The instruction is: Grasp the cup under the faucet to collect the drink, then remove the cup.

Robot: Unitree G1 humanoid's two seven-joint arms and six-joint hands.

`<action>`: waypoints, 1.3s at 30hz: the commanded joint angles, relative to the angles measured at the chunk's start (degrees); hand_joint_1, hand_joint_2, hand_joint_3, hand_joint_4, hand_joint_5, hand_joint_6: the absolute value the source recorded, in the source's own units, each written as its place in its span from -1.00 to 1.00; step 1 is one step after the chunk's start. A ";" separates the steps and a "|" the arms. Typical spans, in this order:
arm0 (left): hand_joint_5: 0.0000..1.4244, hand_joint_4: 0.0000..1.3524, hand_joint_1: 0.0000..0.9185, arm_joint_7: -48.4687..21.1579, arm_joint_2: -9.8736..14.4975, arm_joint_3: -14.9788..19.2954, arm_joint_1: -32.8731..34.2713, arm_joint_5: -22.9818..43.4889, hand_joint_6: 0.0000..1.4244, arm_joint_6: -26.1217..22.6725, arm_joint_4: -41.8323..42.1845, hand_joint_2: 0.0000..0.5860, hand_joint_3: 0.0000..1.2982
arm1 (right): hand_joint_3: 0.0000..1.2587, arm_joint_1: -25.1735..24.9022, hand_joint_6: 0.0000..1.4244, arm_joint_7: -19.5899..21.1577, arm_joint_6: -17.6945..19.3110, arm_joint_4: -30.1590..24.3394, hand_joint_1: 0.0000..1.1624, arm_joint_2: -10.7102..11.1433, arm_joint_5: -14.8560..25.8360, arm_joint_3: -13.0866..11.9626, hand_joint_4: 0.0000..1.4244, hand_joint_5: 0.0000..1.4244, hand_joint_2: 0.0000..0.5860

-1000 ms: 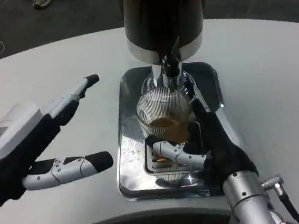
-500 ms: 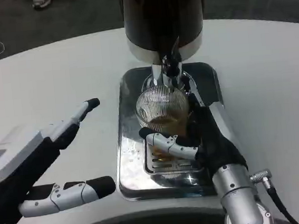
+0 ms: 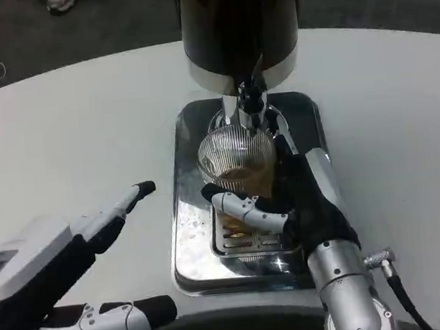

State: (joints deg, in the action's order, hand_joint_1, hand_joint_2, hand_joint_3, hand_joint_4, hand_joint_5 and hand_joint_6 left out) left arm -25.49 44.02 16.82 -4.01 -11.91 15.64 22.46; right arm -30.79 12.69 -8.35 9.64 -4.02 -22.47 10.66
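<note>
My left hand (image 3: 41, 295) has dropped lower and drawn back toward me over the last second; it now hovers off the near left of the desk (image 3: 84, 131), fingers spread apart and holding nothing. My right hand (image 3: 305, 200) has slid a little further in and stays open around the cup (image 3: 237, 163), not yet gripping it, a white finger across the near side and the dark palm against the right wall. I read that as the left hand clearing out while the right carries on alone: filling looks done or close to it, and gripping the cup and lifting it away is what remains.

The cup stands upright on the grille of the silver drip tray (image 3: 193, 214), directly beneath the faucet (image 3: 250, 100) of the dark dispenser (image 3: 237, 23). It is clear, finely ribbed glass, with amber drink filling its lower part. I can't tell whether liquid is running.
</note>
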 commanded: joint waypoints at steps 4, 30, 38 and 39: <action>-0.93 -1.00 -1.00 -0.94 0.24 0.12 -1.09 -0.38 -0.75 -1.09 0.99 -0.71 -1.00 | -0.82 0.75 -0.81 3.50 -1.42 -1.07 0.35 -2.72 -2.28 2.29 -0.75 -0.71 -0.26; -0.89 -1.00 -1.00 -4.09 0.94 0.86 -2.28 1.01 -0.74 -0.78 -0.17 -0.71 -0.95 | -0.16 -0.25 0.08 24.30 -1.68 6.88 0.59 -8.89 -4.95 8.05 -0.10 0.02 -0.17; -0.88 -1.00 -1.00 -4.08 0.95 0.85 -2.10 1.63 -0.73 -0.11 -1.47 -0.71 -0.95 | 0.39 1.23 0.75 30.55 1.70 6.92 0.64 -9.41 -3.83 8.35 0.47 0.63 -0.14; -0.88 -1.00 -1.00 -4.06 0.95 0.80 -1.99 1.68 -0.73 -0.03 -1.61 -0.71 -0.95 | 0.45 1.44 0.81 31.05 2.05 6.70 0.64 -9.32 -3.77 8.45 0.54 0.69 -0.14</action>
State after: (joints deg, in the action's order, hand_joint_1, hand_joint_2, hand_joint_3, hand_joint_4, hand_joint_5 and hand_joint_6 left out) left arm -28.86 44.25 17.21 -5.88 -11.25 14.82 21.64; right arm -30.62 41.25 -8.30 16.21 -5.91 -27.24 19.27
